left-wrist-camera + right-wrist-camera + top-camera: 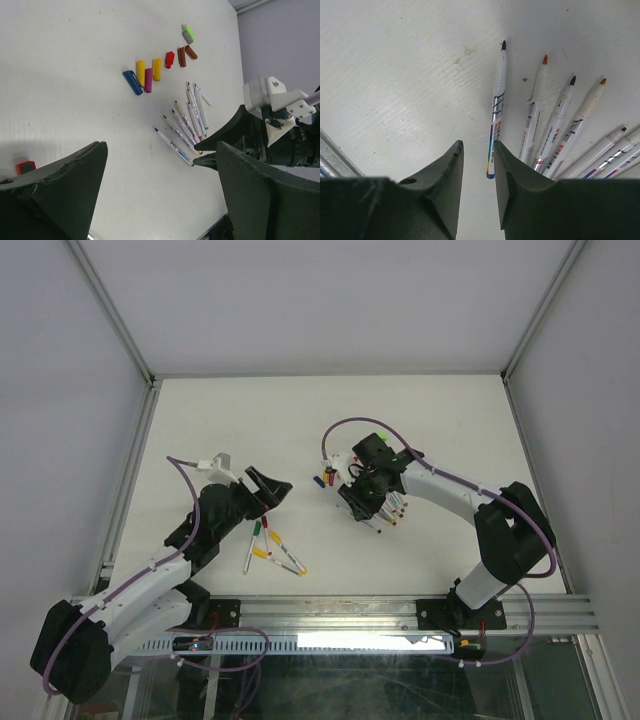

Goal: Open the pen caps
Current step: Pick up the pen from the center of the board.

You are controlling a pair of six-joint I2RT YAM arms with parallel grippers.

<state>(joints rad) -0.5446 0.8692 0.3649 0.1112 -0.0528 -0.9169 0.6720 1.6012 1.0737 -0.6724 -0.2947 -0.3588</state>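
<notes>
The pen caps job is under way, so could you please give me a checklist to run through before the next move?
1. The left gripper is open and empty: ok.
2. The loose red cap lies clear of that gripper: ok.
3. The capped pens lie in view near the left arm: ok.
4. The right gripper is free of the black-tipped pen: cannot tell; the pen's end lies right at its tip.
5. The row of caps lies apart from the uncapped pens: ok.
</notes>
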